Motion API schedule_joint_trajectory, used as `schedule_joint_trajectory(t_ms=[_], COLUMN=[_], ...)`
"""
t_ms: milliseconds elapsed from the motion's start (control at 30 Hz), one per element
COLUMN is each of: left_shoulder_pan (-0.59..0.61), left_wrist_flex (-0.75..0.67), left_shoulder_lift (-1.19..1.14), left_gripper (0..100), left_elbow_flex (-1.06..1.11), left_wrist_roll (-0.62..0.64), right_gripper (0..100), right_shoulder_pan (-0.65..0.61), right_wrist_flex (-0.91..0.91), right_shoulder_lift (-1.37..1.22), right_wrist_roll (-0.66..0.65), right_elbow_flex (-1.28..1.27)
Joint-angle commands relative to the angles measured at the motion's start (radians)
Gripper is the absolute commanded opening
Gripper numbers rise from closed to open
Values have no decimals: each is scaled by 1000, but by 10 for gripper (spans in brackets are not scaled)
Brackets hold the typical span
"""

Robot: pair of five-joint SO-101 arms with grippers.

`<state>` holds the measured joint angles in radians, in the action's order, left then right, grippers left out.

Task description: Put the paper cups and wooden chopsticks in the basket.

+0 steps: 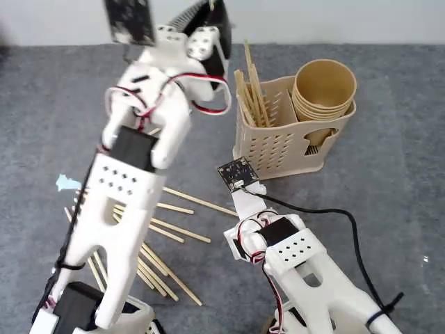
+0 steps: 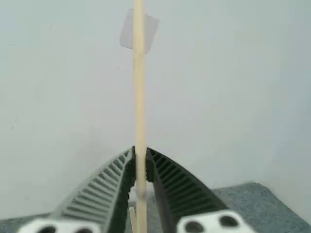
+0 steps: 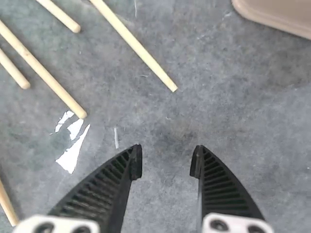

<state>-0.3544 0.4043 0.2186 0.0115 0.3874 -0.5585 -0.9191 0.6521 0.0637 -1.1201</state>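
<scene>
Over toward the back wall, left gripper (image 2: 140, 156) clamped tight on one wooden chopstick (image 2: 139, 87), stick upright between the jaws. Basket (image 1: 278, 149) nearby: stacked paper cups (image 1: 325, 87) in one compartment, a bundle of chopsticks (image 1: 249, 87) in another. Right gripper (image 3: 166, 162) spread apart over grey mat (image 3: 233, 97), nothing between. Loose chopsticks (image 1: 174, 233) scattered on mat.

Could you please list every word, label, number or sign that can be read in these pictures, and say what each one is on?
No text can be read in any of these views.
The basket, the paper cups and the chopsticks carry no visible print.
The small circuit board on an arm's wrist shows pale specks that may be markings, but they are too small to read.
</scene>
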Motion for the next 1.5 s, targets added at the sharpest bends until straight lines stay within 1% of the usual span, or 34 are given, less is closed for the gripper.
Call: schedule_joint_trajectory(t_ms=[0,100,167,267,400,733,867,1200,1300,1400,1467], left_shoulder_pan=[-15,-21,-34,-43,-43,-52,-52,-28,-32,-49,-54], left_wrist_flex=[-279,-433,-470,-470,-474,-473,-470,-468,-410,-252,-167], left_shoulder_lift=[12,9,9,8,-25,-144,-140,-115,-35,71,133], left_gripper=[13,13,13,13,13,13,14,21,98,193,209], left_elbow_flex=[117,208,236,243,234,249,297,389,423,427,427], left_wrist_roll=[-43,-43,-37,-25,32,38,77,72,72,78,78], right_gripper=[182,182,182,182,182,182,182,182,182,182,182], right_shoulder_pan=[7,7,7,7,7,7,7,7,7,7,7], right_wrist_flex=[-7,-7,-7,-7,-5,-5,-5,-5,-5,-5,-5], right_shoulder_lift=[31,31,31,30,28,27,25,24,24,24,24], right_wrist_roll=[-11,-11,-11,-11,-12,-12,-12,-12,-12,-12,-12], right_elbow_flex=[3,3,3,3,3,3,3,3,3,3,3])
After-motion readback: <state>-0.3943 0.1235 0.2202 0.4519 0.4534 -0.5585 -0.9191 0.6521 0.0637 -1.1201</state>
